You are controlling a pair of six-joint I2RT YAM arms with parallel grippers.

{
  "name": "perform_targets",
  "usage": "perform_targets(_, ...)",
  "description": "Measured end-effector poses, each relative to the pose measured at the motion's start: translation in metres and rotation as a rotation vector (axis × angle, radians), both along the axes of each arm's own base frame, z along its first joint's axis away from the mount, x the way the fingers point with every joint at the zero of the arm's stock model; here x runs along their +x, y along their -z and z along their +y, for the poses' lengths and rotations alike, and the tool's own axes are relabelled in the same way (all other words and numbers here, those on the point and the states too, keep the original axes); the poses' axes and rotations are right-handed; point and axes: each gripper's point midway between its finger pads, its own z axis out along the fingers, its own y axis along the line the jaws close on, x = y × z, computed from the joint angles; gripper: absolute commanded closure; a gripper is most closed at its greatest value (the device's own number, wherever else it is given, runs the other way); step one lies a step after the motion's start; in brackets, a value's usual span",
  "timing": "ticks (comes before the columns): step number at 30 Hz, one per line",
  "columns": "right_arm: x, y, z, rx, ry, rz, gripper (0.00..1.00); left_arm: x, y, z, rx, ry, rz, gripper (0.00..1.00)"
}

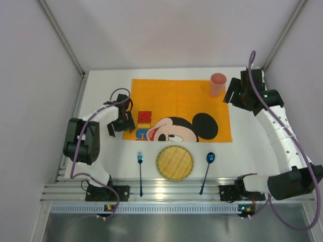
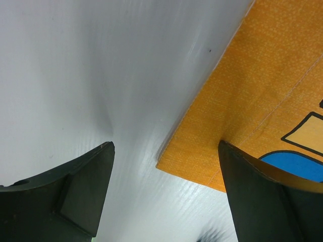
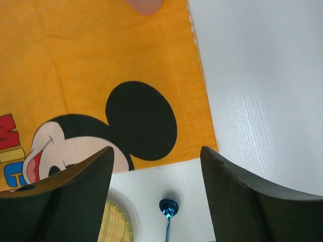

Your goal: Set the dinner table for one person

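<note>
While both arms reach out from the near rail, the white bench (image 1: 242,151) carries everything in view. An orange cartoon-mouse placemat (image 1: 171,101) lies flat across its far middle. A pink cup (image 1: 217,84) stands upright on the placemat's far right corner.

On bare bench just beside the placemat's near edge sits a round woven plate (image 1: 174,163). It lies between a blue fork (image 1: 141,176) on its left and a blue spoon (image 1: 206,174) on its right. Both utensils lie apart from the plate, heads toward the placemat and handles toward the rail. The spoon slants a little.

The left gripper (image 1: 123,122) is at the placemat's left edge, close to the near left corner. From the left wrist, this gripper (image 2: 166,151) has its jaws spread wide. The placemat (image 2: 252,91) corner and the plain bench (image 2: 101,75) show between them. Whether the fingers touch the surface, I cannot tell.

The right gripper (image 1: 231,94) sits just right of the cup. From the right wrist, this gripper (image 3: 156,151) is only partly open. Below it appear the placemat (image 3: 91,60) with the mouse's black ear, and white bench (image 3: 262,91) to the right. A sliver of the cup (image 3: 144,6) shows at the top edge. The spoon (image 3: 168,209) bowl and part of the plate (image 3: 118,224) appear low in that view.
</note>
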Motion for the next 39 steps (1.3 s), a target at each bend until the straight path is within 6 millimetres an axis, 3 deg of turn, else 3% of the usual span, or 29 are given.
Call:
perform_targets(7,-0.038,0.025,0.034,0.045,-0.155,0.047,0.31,-0.021,0.001,-0.001,-0.009,-0.031,-0.004,0.11)
perform_targets(14,-0.095,0.115,0.091,0.131,-0.397,0.318,0.32,-0.039,0.000,-0.003,-0.008,-0.043,0.001,0.10)
perform_targets(20,-0.135,0.179,0.114,0.221,-0.482,0.517,0.36,-0.041,-0.014,0.000,0.019,-0.047,0.008,0.06)
perform_targets(28,-0.141,0.203,0.153,0.346,-0.605,0.571,0.41,0.007,-0.065,-0.007,0.005,-0.055,-0.138,0.05)
perform_targets(34,-0.148,0.220,0.173,0.390,-0.662,0.614,0.45,0.002,-0.072,-0.005,0.012,-0.056,-0.134,0.05)
perform_targets(39,-0.157,0.235,0.182,0.414,-0.679,0.665,0.54,-0.004,-0.077,0.000,0.025,-0.059,-0.138,0.05)
